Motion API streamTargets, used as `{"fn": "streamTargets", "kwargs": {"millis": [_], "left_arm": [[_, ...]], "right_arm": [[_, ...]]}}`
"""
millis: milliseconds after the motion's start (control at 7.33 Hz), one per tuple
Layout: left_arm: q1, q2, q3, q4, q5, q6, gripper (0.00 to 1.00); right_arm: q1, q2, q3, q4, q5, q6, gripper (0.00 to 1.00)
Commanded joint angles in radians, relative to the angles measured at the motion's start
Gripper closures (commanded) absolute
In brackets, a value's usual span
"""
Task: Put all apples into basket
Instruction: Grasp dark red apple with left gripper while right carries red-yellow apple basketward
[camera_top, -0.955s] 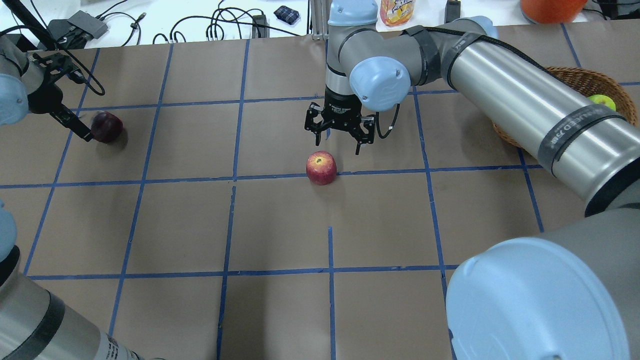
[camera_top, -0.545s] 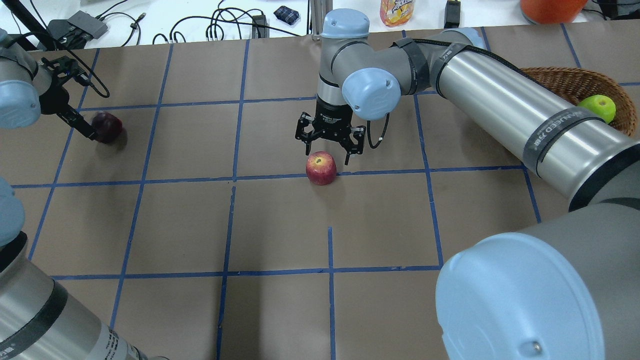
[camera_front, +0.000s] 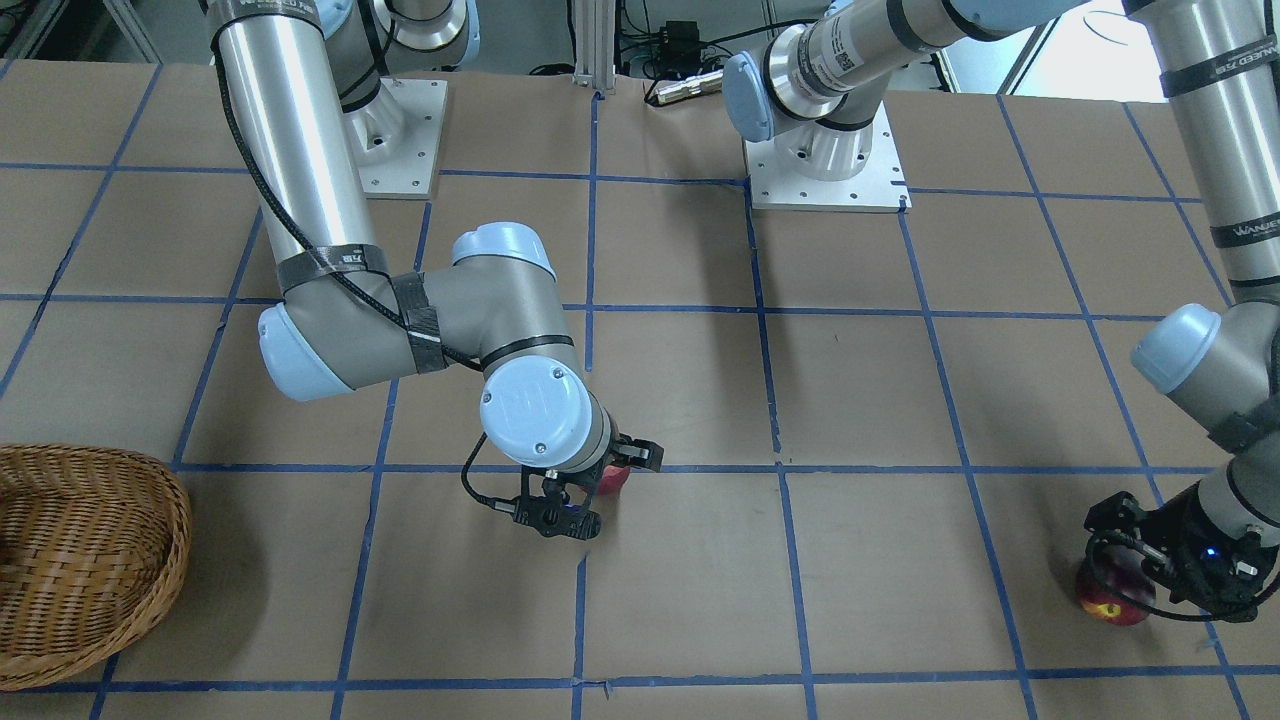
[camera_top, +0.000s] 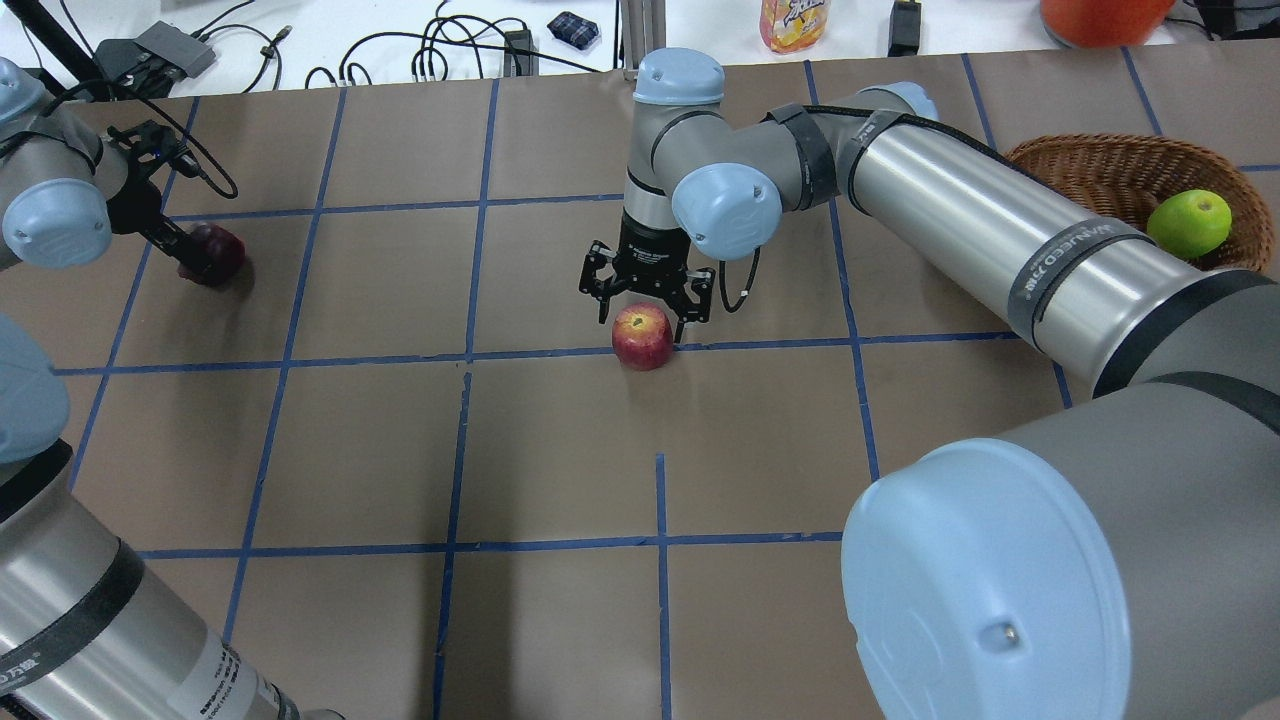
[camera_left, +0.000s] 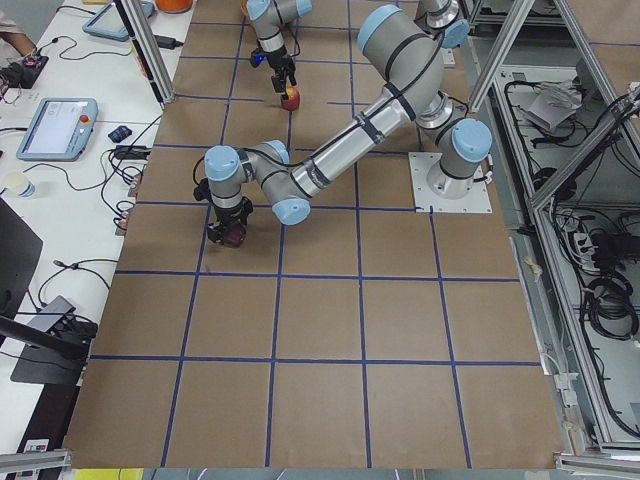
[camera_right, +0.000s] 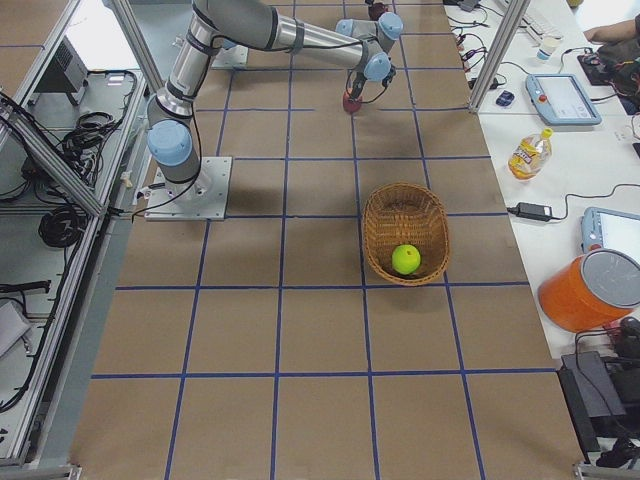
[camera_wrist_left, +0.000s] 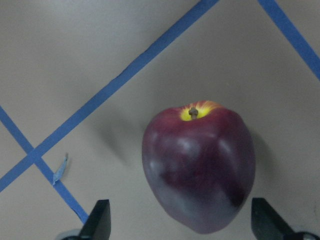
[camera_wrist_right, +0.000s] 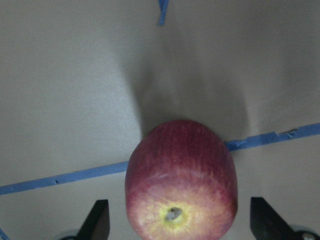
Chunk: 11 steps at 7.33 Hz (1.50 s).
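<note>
At the counter's (camera_top: 350, 450) left edge, the left tool (camera_wrist_left: 181, 222), mostly in view beside its wrist from overhead, stands spread astride the maroon apple (camera_top: 212, 252). Mid-counter, the right tool (camera_top: 645, 318), also spread, straddles the red apple (camera_top: 642, 340); a second ago it hung beyond it. Rightward, the arm cuts off the basket (camera_top: 1090, 160), where the green apple (camera_top: 1188, 223), earlier mostly covered, shows whole.

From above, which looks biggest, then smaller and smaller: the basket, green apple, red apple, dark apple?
1. basket
2. green apple
3. red apple and dark apple: these look about alike, and the dark one is partly hidden, so I won't rank them.
</note>
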Motion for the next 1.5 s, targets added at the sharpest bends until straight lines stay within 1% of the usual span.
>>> {"fn": "streamTargets", "kwargs": {"millis": [0, 136, 273, 409, 545, 682, 818, 955, 1091, 1227, 1364], "left_arm": [[0.000, -0.014, 0.001, 0.006, -0.020, -0.015, 0.00], [0.000, -0.017, -0.002, 0.013, -0.057, -0.018, 0.00], [0.000, -0.025, -0.004, 0.016, -0.057, -0.020, 0.06], [0.000, -0.025, -0.004, 0.016, -0.059, -0.020, 0.22], [0.000, -0.025, -0.005, 0.016, -0.059, -0.021, 0.41], [-0.005, -0.008, 0.001, 0.004, -0.053, -0.032, 0.53], [-0.026, 0.021, -0.013, -0.019, -0.045, -0.094, 0.55], [-0.061, 0.062, -0.040, -0.072, -0.048, -0.172, 0.55], [-0.098, 0.120, -0.092, -0.118, -0.051, -0.275, 0.55], [-0.153, 0.182, -0.190, -0.129, -0.053, -0.393, 0.55], [-0.211, 0.233, -0.291, -0.111, -0.056, -0.540, 0.55]], "right_arm": [[0.005, 0.029, 0.004, -0.003, 0.000, 0.004, 0.00], [0.005, 0.032, 0.006, -0.005, -0.002, 0.012, 0.01], [0.005, 0.029, 0.006, -0.003, -0.004, 0.012, 0.52], [0.005, 0.024, 0.004, -0.005, -0.017, 0.009, 1.00], [0.004, 0.020, -0.005, -0.005, -0.025, 0.009, 1.00], [0.001, -0.002, -0.008, -0.003, -0.043, 0.009, 1.00], [-0.022, -0.042, -0.011, 0.011, -0.056, 0.004, 1.00], [-0.060, -0.092, -0.010, 0.035, -0.100, -0.010, 1.00], [-0.143, -0.147, -0.010, 0.120, -0.112, -0.042, 1.00], [-0.236, -0.210, -0.007, 0.199, -0.122, -0.127, 1.00], [-0.339, -0.244, -0.007, 0.215, -0.178, -0.246, 1.00]]}}
